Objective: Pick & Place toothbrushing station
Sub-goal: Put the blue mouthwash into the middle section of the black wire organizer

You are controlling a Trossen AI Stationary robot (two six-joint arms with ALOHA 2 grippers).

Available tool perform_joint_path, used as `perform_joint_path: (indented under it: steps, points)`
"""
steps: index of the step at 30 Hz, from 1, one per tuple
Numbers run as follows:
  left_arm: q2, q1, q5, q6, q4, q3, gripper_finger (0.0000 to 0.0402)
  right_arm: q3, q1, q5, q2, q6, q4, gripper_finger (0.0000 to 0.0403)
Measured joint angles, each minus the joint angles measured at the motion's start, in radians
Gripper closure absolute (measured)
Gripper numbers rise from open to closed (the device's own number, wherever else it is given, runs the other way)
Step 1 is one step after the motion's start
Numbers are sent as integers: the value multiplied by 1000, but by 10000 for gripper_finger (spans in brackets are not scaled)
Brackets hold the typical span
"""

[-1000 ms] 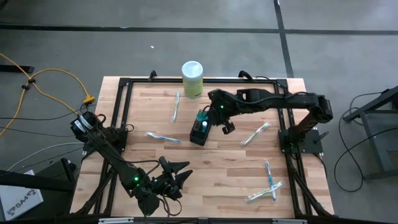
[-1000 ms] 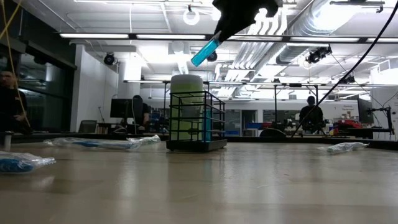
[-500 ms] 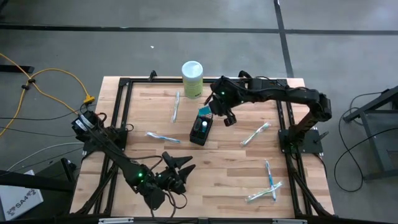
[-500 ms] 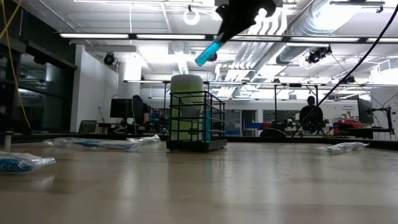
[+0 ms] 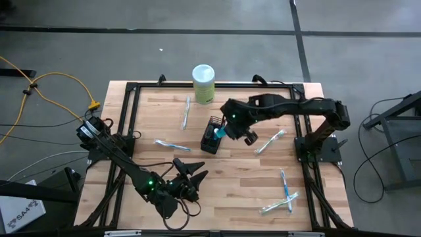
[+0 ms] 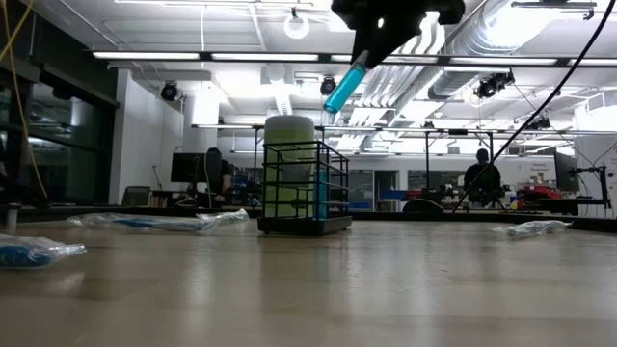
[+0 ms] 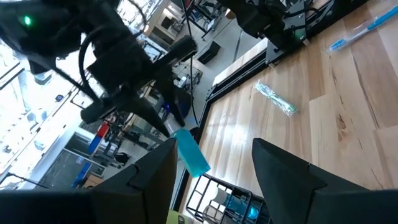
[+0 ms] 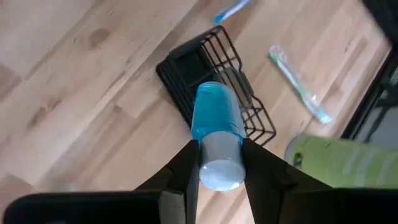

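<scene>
we find almost nothing legible here. the one mark we can make out is on a white box (image 5: pixel 20 212) on the floor at the lower left corner of the high view, beside the worktop (image 5: pixel 217 164); it seems to read "sams", though we cannot be sure. the tubes, toothbrush wrappers and green canister show no lettering we can read.

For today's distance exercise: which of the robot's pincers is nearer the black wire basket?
The right pincer, gripping a blue tube just above the wire basket. The left pincer hovers open, well away, near the table's front edge.
</scene>
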Motion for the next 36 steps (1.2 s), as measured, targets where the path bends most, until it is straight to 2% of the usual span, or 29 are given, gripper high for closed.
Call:
perform_joint_path:
  steps: [10, 13, 19, 24, 36]
  points:
    - [0, -1, -7, -11, 0, 0, 201, 0, 94, 139, 1, -177, -31, 313]
    - [0, -1, -8, -14, 0, 0, 201, 0, 113, 212, 22, -237, -44, 313]
    - [0, -6, -9, -26, -1, 0, 201, 0, 124, 241, 79, -349, -20, 313]
    - [0, -18, -11, -26, 0, 0, 201, 0, 123, 328, 133, -435, 36, 313]
    - [0, -25, -33, -27, -12, 0, 201, 0, 123, 331, 138, -451, 41, 313]
